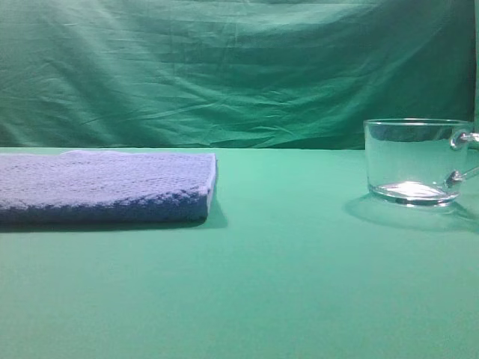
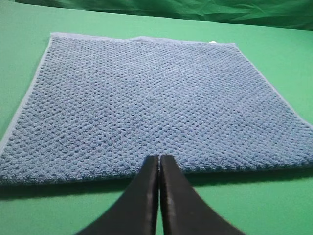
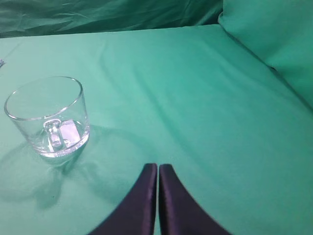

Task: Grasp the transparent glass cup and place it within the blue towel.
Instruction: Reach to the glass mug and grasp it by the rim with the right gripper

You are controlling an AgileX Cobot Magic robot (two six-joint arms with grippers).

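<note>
Standing upright near the right edge of the green bench [image 1: 284,284], well apart from the blue towel [image 1: 105,187] at the left edge, with its looped handle turned toward that right edge: the transparent glass cup [image 1: 412,161], untouched. Lay flat and folded, bare on top. Hovered just short of the towel's near edge, left fingers [image 2: 159,169] pressed together, gripping nothing. Hovered likewise beside and to the right of the cup in the right wrist view, right fingers [image 3: 157,176] closed tight and empty.

Judged as the start of the approach, with 0 of the steps done. Closed fingers would likely knock the cup over or shove it toward the bench edge unless spread first. Smooth clear glass risked slipping from a shallow pinch on the rim. Looked heavy at the thick base, so might tilt when lifted. Could also settle crooked or tip on the towel's bumpy weave, or catch its thick edge if carried too low.
</note>
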